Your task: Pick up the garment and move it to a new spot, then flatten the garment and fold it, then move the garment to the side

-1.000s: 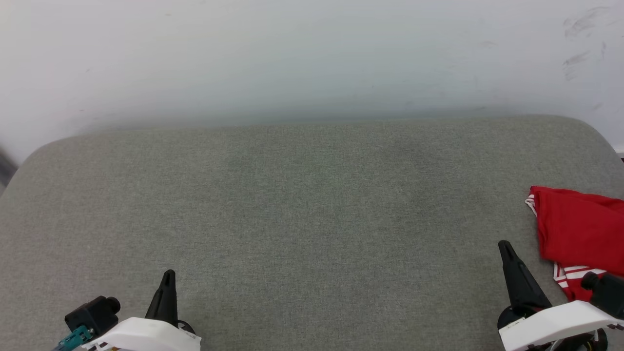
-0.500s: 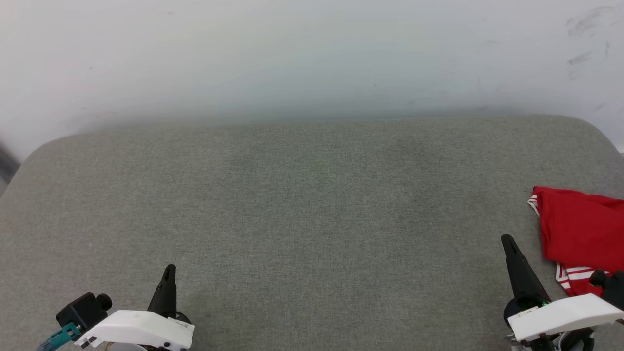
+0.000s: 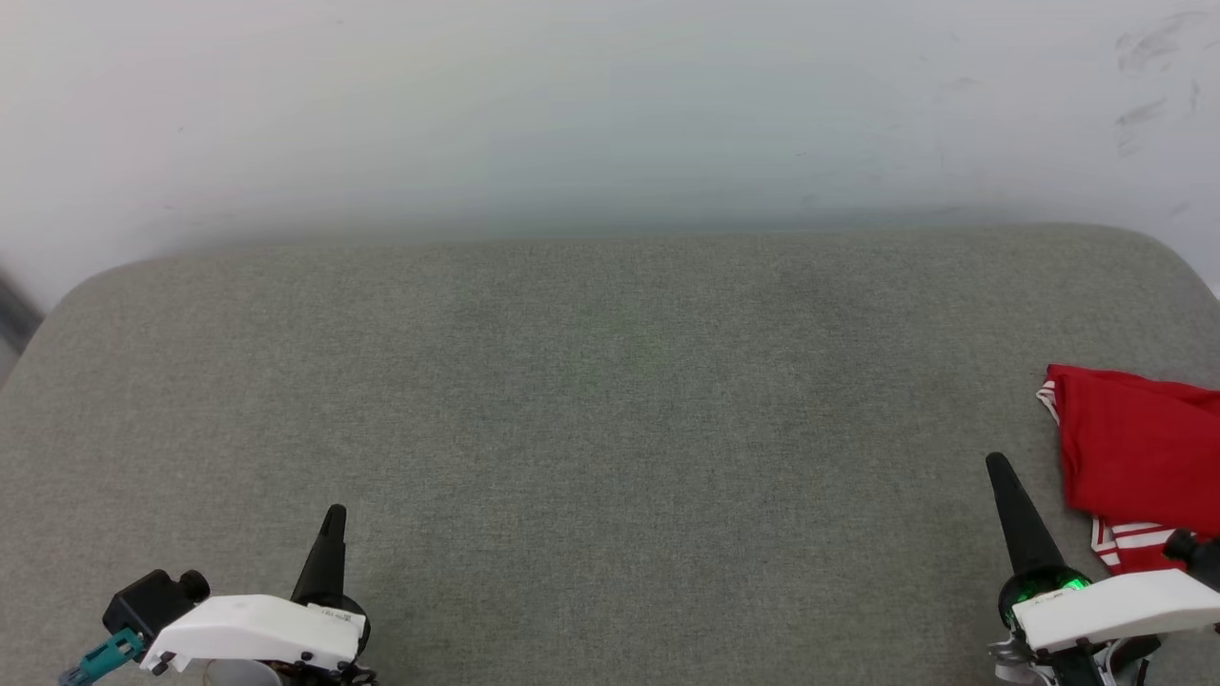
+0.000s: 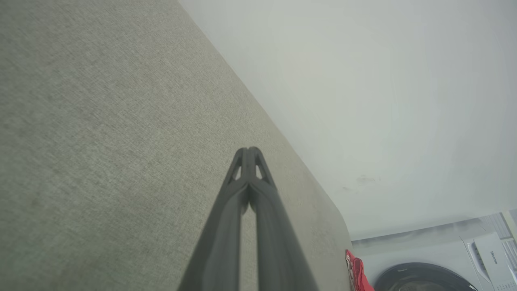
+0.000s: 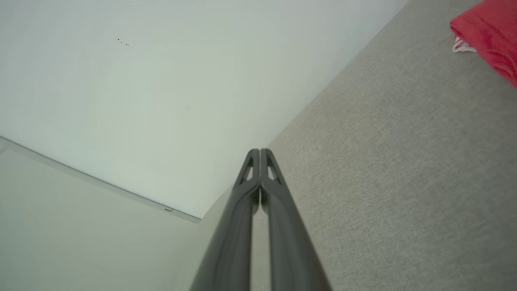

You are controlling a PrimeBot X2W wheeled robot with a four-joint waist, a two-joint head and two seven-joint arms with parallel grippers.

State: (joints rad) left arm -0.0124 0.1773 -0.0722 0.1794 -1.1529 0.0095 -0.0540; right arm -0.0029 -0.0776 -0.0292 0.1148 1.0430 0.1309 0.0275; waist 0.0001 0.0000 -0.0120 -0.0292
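I am looking down on a grey fabric-covered surface (image 3: pixel 610 429) that is running back to a plain white wall (image 3: pixel 610 114). The garment (image 3: pixel 1134 457) is lying at the far right end of that surface as a compact red bundle, with striped trim peeking out at its near and far corners, and the border of the head view is cutting part of it off. The right gripper (image 3: pixel 996 464) is hovering just beside it without touching the cloth, its fingers pressed together on nothing. The left gripper (image 3: pixel 333 517) is hanging well apart at the lower left, likewise pinched together and empty.

I am reading this two ways: a bundle waiting at the edge to be collected, or a folded shirt already set aside. With the lettering hidden, I am not settling which.

What is worrying me is the edge. A sideways brush from the right arm could be nudging the shirt over it. The layers could also be sliding apart, undoing whatever shape the bundle is holding. I am also judging its far side blind.
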